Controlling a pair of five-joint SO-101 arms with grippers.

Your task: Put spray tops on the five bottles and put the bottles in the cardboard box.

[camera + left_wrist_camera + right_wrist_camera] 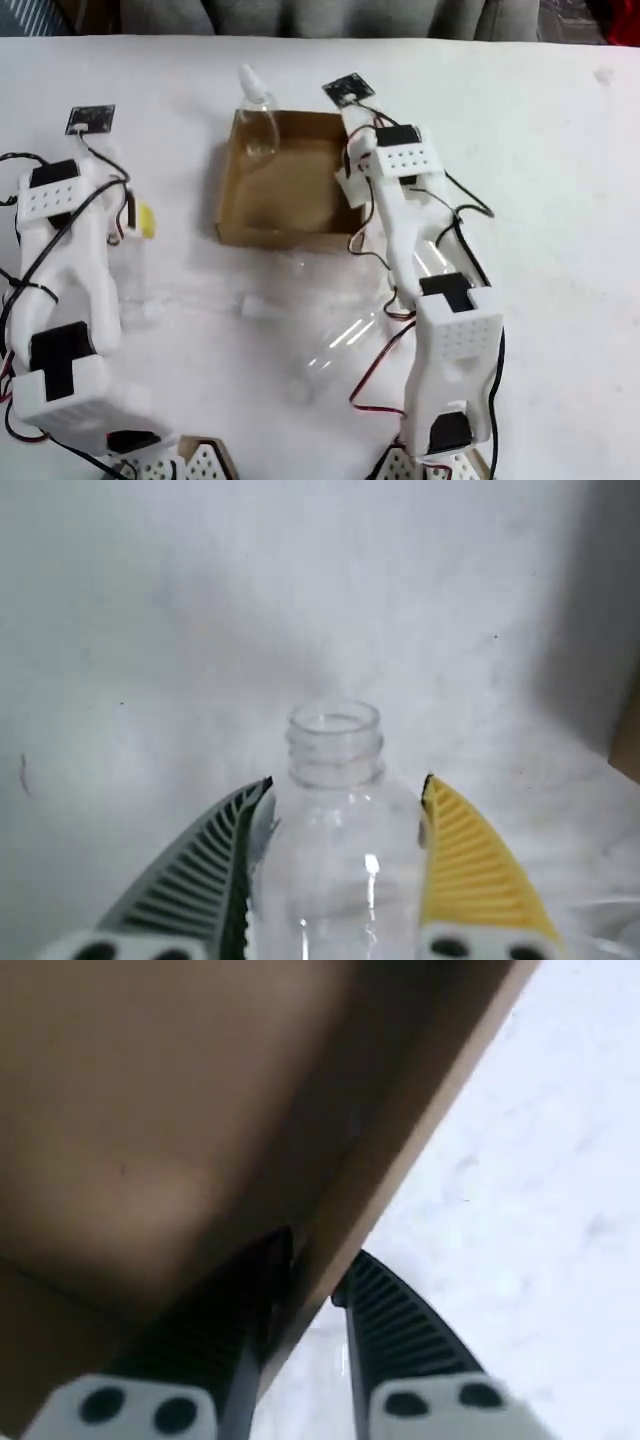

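White-covered table (pixel 560 150), two arms side by side at the near edge, something grey beyond the far edge.

Cardboard box (pixel 285 238) sits open-topped mid-table, slightly towards the far side. Its floor is bare brown card. A capped bottle (pixel 258 120) lies tipped over the box's far-left corner. Its body is inside the box and its spray top (pixel 250 80) pokes out past the rim onto the cloth.

Left arm is well left of the box. Left gripper (pixel 348 780) is clamped on an uncapped bottle (pixel 340 860), with the grey finger (pixel 200 880) on one flank and the yellow finger (pixel 470 870) on the other, both touching the clear plastic just below the shoulder. The threaded neck is open with no top on it and sticks out past the fingertips. This bottle is outside the box, over the cloth.

Right arm stretches up to the box's right side. Right gripper (pixel 318 1250) straddles the right wall. One dark finger (pixel 230 1320) is inside against the brown card and the other is outside over the cloth. They are pinched together on the wall edge.

A loose bottle (pixel 340 345) lies on its side on the cloth in front of the box, between the two arms. Another clear bottle (pixel 440 262) lies partly under the right arm, near the box's right front corner. I can't tell whether either has a top.
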